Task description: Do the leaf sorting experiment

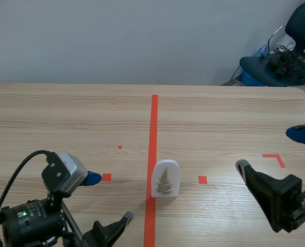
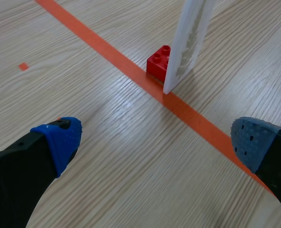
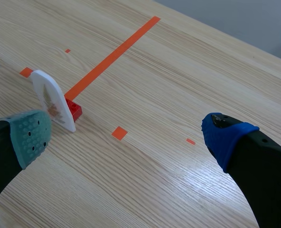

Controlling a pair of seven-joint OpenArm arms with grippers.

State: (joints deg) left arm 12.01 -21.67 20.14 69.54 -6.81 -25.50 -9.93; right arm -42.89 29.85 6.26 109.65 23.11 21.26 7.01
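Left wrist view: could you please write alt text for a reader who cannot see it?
A white card stands upright on the orange tape line, with a small red brick against its base. The open left hand is over the wooden table, short of the card, holding nothing.

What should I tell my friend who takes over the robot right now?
The left hand is open and empty, the leaf card ahead of it.
The right hand is open and empty too.
The card stands upright at the centre tape line, a red brick against its back.
Nothing looks sorted yet; picking up and sorting the card is left.
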